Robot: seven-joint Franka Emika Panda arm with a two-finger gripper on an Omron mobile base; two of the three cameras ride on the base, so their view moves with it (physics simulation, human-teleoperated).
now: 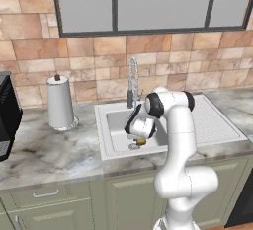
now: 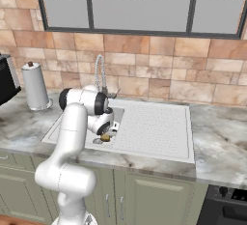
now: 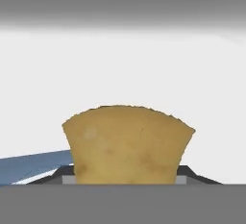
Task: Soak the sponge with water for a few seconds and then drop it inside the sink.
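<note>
The white arm bent over the white rectangular recessed sink (image 1: pixel 113 140) set in the grey marbled stone worktop (image 1: pixel 54 150), its gripper (image 1: pixel 140 141) lowered into the basin. The gripper was closed on the small yellow-tan sponge (image 3: pixel 127 143), which sat pinched between the 2 dark finger tips (image 3: pixel 190 174) and bulged out past them. In the left base view the sponge (image 1: pixel 141 140) showed as a small tan spot under the hand, just above the basin floor and close to the round drain (image 1: pixel 133 146). In the right base view it (image 2: pixel 104 137) hung at the basin's right edge, beside the ribbed drainboard (image 2: pixel 149 125).

In the hand view a pale blue band of water (image 3: pixel 33 165) crossed the lower left corner and reached the sponge's left side; whether it touched the sponge could not be told. The white basin wall lay behind.

The tall coiled chrome faucet (image 1: pixel 132 83) stood upright at the back of the sink. A white paper towel roll on a stand (image 1: pixel 60 101) stood on the worktop to the left, well apart from the sink, and a black appliance (image 1: pixel 7 115) sat at the far left edge.
</note>
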